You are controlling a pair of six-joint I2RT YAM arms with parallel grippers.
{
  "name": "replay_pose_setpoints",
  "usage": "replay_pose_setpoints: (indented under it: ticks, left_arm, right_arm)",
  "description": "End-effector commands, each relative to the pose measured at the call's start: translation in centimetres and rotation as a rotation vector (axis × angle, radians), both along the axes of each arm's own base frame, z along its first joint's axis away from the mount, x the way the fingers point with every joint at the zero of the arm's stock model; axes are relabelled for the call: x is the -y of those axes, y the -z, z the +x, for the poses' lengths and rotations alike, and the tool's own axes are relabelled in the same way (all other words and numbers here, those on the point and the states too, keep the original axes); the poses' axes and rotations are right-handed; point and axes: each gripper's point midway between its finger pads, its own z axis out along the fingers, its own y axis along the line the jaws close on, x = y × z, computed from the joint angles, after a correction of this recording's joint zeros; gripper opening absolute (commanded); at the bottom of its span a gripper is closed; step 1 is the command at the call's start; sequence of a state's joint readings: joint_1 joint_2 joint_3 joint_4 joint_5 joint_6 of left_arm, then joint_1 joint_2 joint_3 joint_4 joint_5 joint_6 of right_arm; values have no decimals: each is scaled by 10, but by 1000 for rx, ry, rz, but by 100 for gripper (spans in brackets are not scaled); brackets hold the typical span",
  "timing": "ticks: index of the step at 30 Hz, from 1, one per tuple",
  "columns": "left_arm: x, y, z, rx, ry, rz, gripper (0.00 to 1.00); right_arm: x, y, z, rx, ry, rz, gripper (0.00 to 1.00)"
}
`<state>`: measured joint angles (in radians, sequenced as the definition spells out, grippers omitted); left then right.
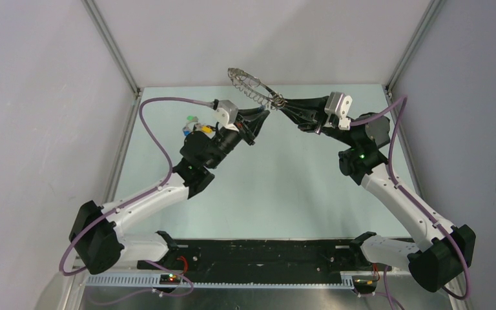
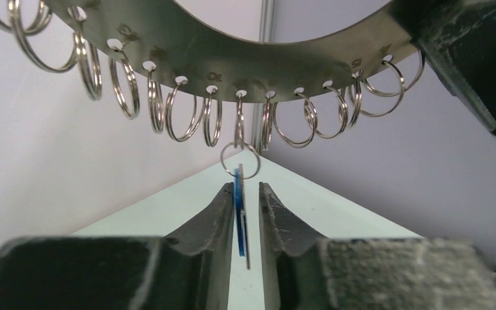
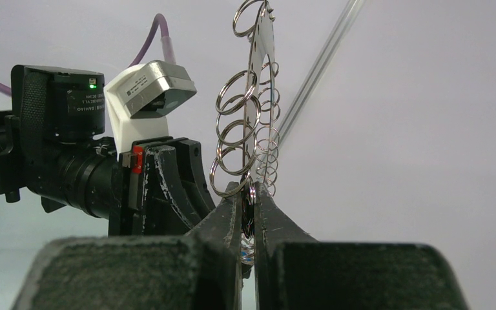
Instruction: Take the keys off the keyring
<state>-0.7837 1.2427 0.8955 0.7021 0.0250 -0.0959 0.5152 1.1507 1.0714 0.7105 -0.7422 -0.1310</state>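
1. Evidently mid-task: two arms, the left arm point(image 1: 142, 206) and the right arm point(image 1: 400, 194), meet in the upper middle of the top view.
2. One keyring point(image 2: 232, 64), a flat punched metal hoop, is held aloft and arcs across the top of the left wrist view.
3. Two grippers. The right gripper point(image 3: 248, 197) is clamped on the hoop's lower edge. The left gripper point(image 2: 245, 190) is narrow and straddles the key. A sliver of light shows on one side, so it does not pinch yet.
4. About thirteen split rings point(image 2: 213, 119) hang from the hoop in that view; more may lie outside the frame.
5. One key point(image 2: 239, 213), blue and seen edge-on, hangs by one small link ring point(image 2: 223, 159) at centre frame. I judge the step in hand to be freeing this key. The next move calls for a firm pinch, then working the key round the link ring's coil while the right gripper steadies the hoop.
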Motion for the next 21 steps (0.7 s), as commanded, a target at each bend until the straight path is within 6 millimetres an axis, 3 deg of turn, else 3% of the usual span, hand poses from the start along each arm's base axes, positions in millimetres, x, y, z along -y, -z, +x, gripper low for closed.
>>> replay_pose_setpoints:
  ticks: [1, 3, 9, 10, 11, 12, 13, 14, 15, 16, 17, 18, 19, 20, 21]
  left_arm:
    - [-13, -22, -3, 62, -33, -44, 15]
    - [-14, -21, 0, 57, -48, -45, 4]
    - [-15, -21, 7, 2, -73, -43, 0]
    - [-12, -8, 11, -50, -77, -1, 0]
    - [-12, -14, 13, -69, -82, -4, 0]
    - [-10, 2, 16, -129, -85, 47, 0]
    - [-10, -1, 16, -151, -84, 47, 0]
    - [-10, 14, 16, -207, -87, 93, 0]
    - [-11, 13, 15, -233, -91, 91, 0]
    - [-14, 28, 14, -291, -103, 138, 0]
    - [-16, 23, 14, -308, -108, 142, 0]
    - [-22, 43, 12, -381, -131, 215, 0]
    - [-25, 36, 11, -397, -144, 232, 0]
    - [-34, 60, 9, -478, -176, 325, 0]
    - [-37, 46, 9, -478, -189, 347, 0]
  right_arm:
    - [7, -34, -14, 79, -5, 60, 0]
    - [7, -34, -14, 80, -4, 61, 0]
    - [9, -28, -6, 30, 33, 52, 0]
    - [11, -27, 0, 6, 60, 64, 0]
    - [12, -23, 4, -21, 71, 66, 0]
    - [13, -16, 10, -51, 97, 72, 0]
    - [17, -14, 18, -78, 134, 94, 0]
    - [18, -3, 24, -126, 149, 102, 0]
    - [26, -2, 35, -159, 207, 147, 0]
    - [29, 11, 43, -226, 225, 170, 0]
    - [43, 12, 57, -269, 302, 241, 0]
    - [50, 29, 67, -366, 326, 285, 10]
    - [64, 33, 78, -423, 386, 363, 18]
    - [71, 50, 86, -514, 406, 413, 41]
    - [74, 58, 89, -550, 416, 427, 54]
